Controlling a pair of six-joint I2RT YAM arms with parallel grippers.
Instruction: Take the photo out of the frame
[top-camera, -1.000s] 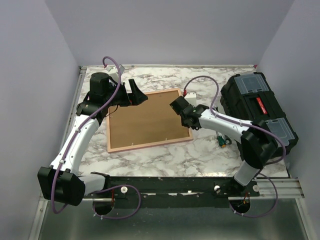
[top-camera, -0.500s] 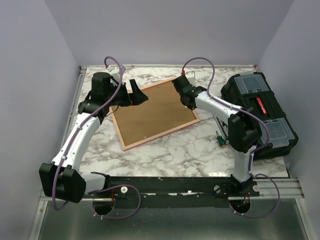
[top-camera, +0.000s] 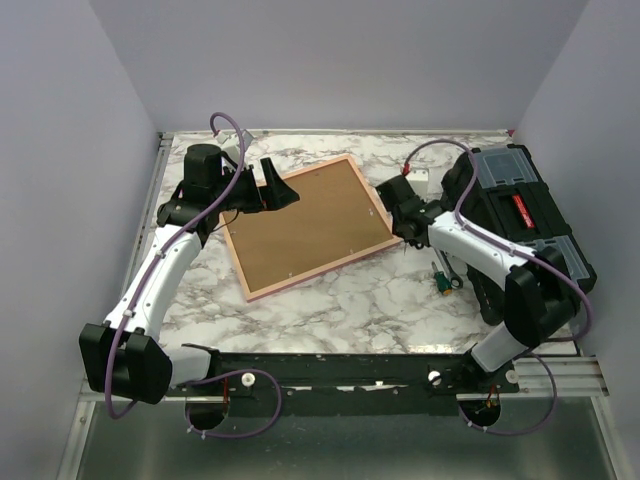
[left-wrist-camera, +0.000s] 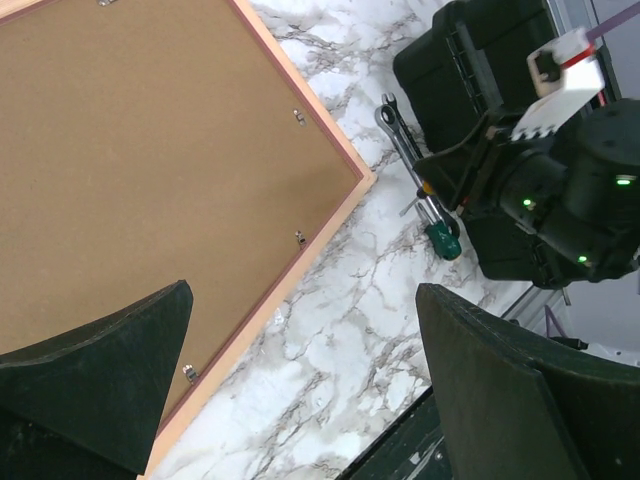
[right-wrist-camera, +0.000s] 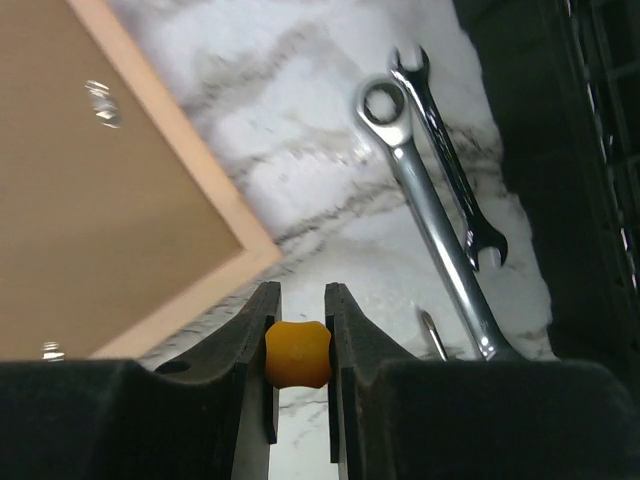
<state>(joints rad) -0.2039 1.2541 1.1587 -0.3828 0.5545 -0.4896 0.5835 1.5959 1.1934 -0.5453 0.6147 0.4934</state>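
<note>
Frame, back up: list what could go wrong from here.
1. The frame lies loose; a nudge from the right gripper could slide it onto the wrenches.
2. Metal tabs seem to hold the backing; prying may bend it.
3. That gripper is shut on a screwdriver, so it cannot pinch tabs.

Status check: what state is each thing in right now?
Frame, face down, flat, brown back in place.
Photo, hidden from view.
Toolbox, closed.
Left gripper, open.
Right gripper, fingers shut on a screwdriver.
Wrenches, lying flat by the toolbox.
</note>
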